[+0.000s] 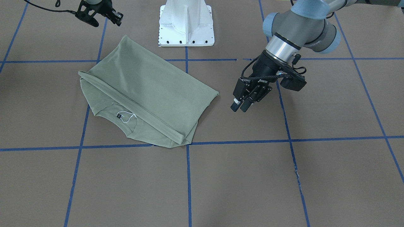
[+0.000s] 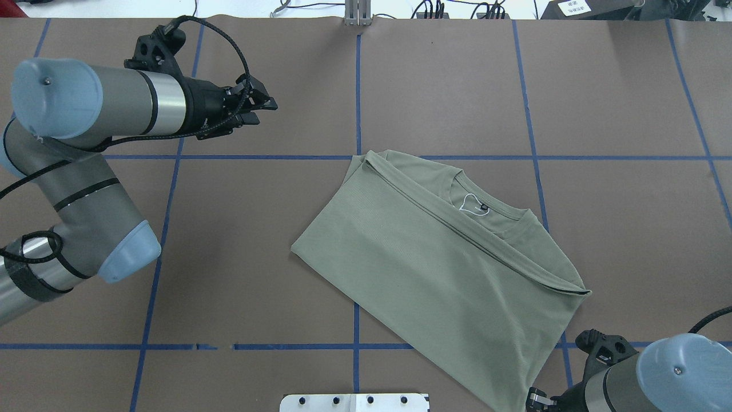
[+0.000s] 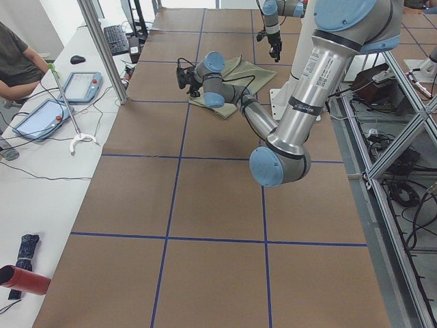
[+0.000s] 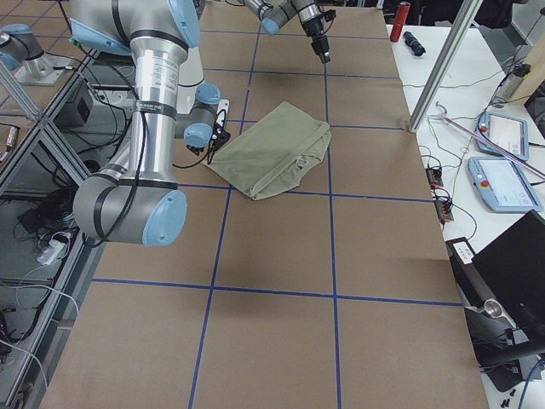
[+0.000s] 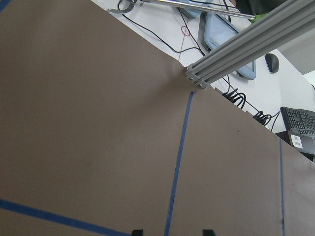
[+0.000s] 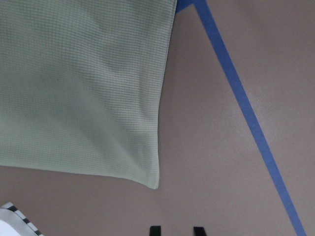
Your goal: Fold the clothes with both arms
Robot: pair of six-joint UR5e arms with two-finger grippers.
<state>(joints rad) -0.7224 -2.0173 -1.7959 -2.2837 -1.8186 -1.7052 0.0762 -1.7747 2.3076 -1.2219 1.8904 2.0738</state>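
— Surface?
— Brown paper-covered table [image 1: 252,183], blue tape grid [image 1: 188,176]; folded sage-green shirt [image 1: 148,88] lies flat before the white pedestal [image 1: 187,23].
— Grippers?
— My left gripper [image 1: 240,106] and right gripper [image 1: 117,18]: both parted, holding nothing.

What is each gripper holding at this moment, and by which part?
Nothing is held. The left gripper hangs empty beside the shirt; the right gripper is also empty, clear of the cloth.

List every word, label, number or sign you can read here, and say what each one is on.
Nothing here reads clearly.
Dark neck label on the shirt: too small.
Lettering along the left arm: blurred.
White sticker, top right of the overhead view: too small.
White tag below the keyboard: blurred.
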